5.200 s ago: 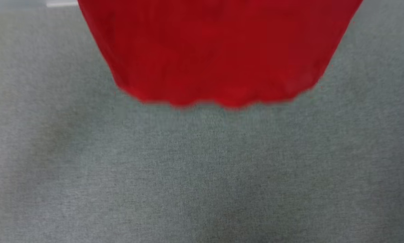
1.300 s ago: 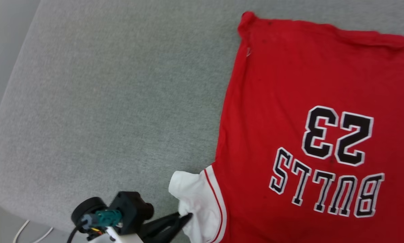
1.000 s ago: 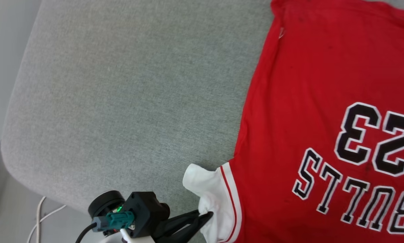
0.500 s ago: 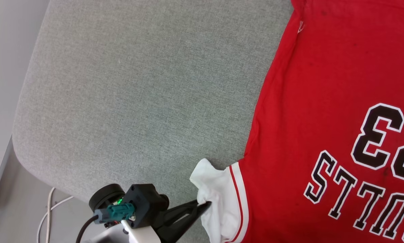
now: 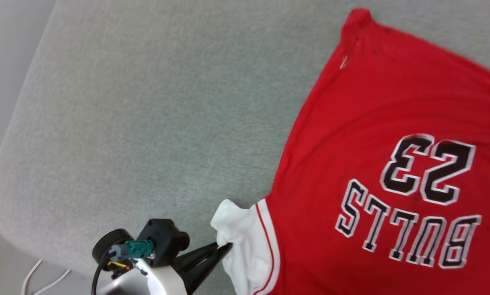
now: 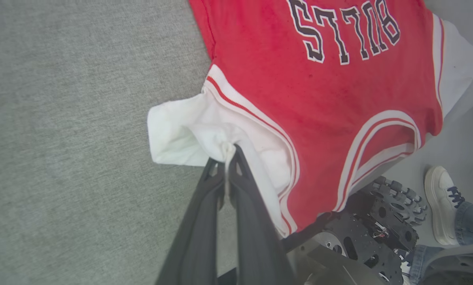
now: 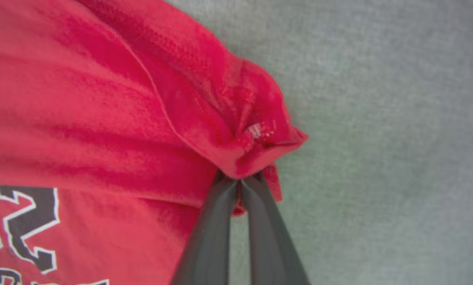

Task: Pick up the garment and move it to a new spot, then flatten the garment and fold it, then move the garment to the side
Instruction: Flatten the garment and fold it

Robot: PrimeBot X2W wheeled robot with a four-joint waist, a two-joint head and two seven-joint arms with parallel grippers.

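Grey woven cushion surface [image 5: 146, 102] carries red short-sleeved jersey T-shirt [image 5: 372, 123], lettering up, toward its right; left jaws pinch the white sleeve [image 6: 173, 130], right jaws pinch a bunched red corner [image 7: 256, 146].

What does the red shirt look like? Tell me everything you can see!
The garment is a soft red jersey tee with white sleeves, red-white striped trim, and black lettering edged white: BULLS and 23. It lies spread, print up, on the grey cushion. The left gripper pinches one white sleeve; the right gripper pinches a bunched red corner.
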